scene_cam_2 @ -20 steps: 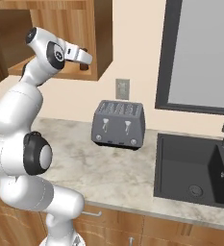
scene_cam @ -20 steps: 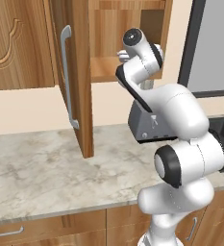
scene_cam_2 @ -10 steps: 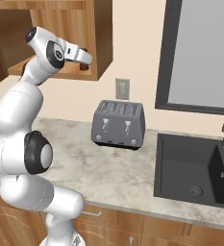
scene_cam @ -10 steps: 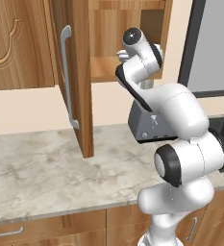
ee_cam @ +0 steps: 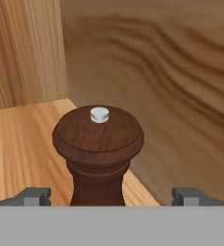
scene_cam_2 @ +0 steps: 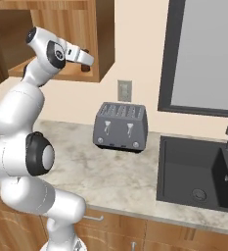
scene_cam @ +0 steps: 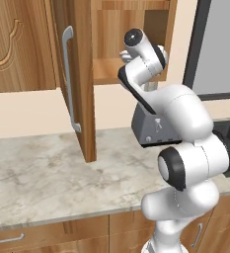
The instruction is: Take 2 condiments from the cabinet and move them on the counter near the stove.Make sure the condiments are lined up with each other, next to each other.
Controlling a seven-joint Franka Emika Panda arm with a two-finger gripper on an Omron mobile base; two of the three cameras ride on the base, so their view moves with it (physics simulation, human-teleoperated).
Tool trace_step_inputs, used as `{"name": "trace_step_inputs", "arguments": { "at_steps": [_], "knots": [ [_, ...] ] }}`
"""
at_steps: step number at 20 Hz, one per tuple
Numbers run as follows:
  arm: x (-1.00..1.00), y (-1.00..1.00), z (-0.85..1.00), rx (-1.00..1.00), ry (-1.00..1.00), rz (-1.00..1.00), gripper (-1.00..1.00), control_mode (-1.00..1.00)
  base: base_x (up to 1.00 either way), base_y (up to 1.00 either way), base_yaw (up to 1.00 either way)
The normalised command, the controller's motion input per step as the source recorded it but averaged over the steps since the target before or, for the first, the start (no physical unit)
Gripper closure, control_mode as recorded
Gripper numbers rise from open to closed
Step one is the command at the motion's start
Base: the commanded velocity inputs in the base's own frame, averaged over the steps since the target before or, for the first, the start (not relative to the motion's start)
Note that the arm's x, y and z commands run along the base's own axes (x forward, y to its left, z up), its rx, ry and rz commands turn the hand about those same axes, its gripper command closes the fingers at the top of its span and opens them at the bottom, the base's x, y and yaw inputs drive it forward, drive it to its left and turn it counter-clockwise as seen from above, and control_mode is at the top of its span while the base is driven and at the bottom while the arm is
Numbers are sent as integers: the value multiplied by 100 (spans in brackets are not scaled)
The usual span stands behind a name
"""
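Dark fingertips (ee_cam: 35,196) frame my hand view with the jaws spread wide, pinching nothing. Between them, just ahead, I see the reddish-brown shaker (ee_cam: 98,153) upright on the cabinet (scene_cam: 106,44) shelf, near its front right corner.

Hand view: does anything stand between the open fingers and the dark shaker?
Nothing. The dark reddish-brown shaker stands upright on the cabinet shelf, centred between the open fingers, with bare gaps on both sides.
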Motion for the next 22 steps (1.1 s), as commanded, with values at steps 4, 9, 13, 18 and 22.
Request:
{"name": "trace_step_inputs", "arguments": {
  "at_steps": [4, 9, 13, 18, 22],
  "knots": [
    [37, 0, -24, 0, 0, -3, -100, -100, 0, 0, 0],
    [43, 5, -39, 0, 0, -2, 100, -100, 0, 0, 0],
    [47, 4, -46, 0, 0, -1, 100, -100, 0, 0, 0],
    [18, 1, -25, 0, 0, 0, 100, -100, 0, 0, 0],
    [-2, 0, -3, 0, 0, 0, 100, -100, 0, 0, 0]
  ]
}}
